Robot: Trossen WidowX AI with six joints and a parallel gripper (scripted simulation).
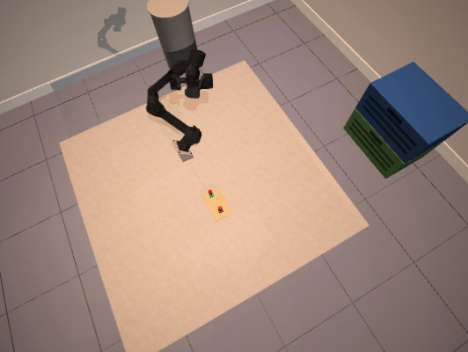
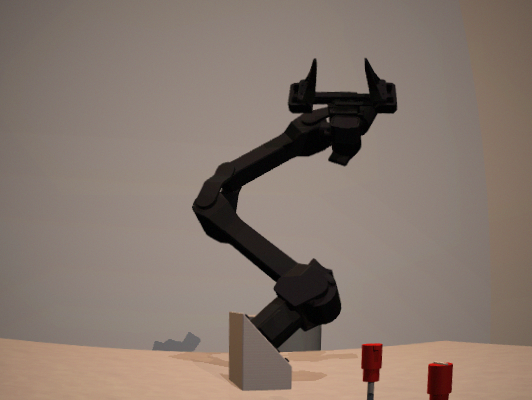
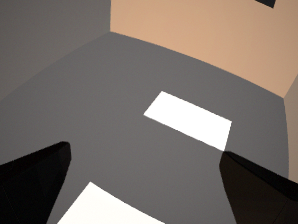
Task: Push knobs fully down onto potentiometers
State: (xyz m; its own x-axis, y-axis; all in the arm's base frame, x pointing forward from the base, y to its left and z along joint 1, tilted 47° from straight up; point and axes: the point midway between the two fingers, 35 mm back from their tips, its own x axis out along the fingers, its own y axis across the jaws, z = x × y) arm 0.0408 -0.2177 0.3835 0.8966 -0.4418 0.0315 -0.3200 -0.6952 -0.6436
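Note:
The circuit board point(image 1: 212, 205) is a small tan plate on the table mat. One red knob point(image 1: 210, 192) point(image 2: 371, 356) is over a teal potentiometer at the board's end nearer the arm; bare grey shaft shows below it in the exterior view. The other red knob point(image 1: 220, 208) point(image 2: 440, 381) is over a dark potentiometer nearer the far end; its lower end is cut off by the edge of the exterior view. The board and potentiometers are out of that view. My gripper point(image 2: 340, 60) point(image 3: 146, 157) is open and empty, fingers pointing up, high above the table and away from the board.
The arm's grey wedge base point(image 1: 184, 155) point(image 2: 260, 357) stands on the pale mat point(image 1: 154, 246). A grey cylinder point(image 1: 173, 31) stands behind the arm, and a blue and green crate stack point(image 1: 418, 103) stands at the right. The wrist view shows ceiling light panels point(image 3: 189, 120) and walls.

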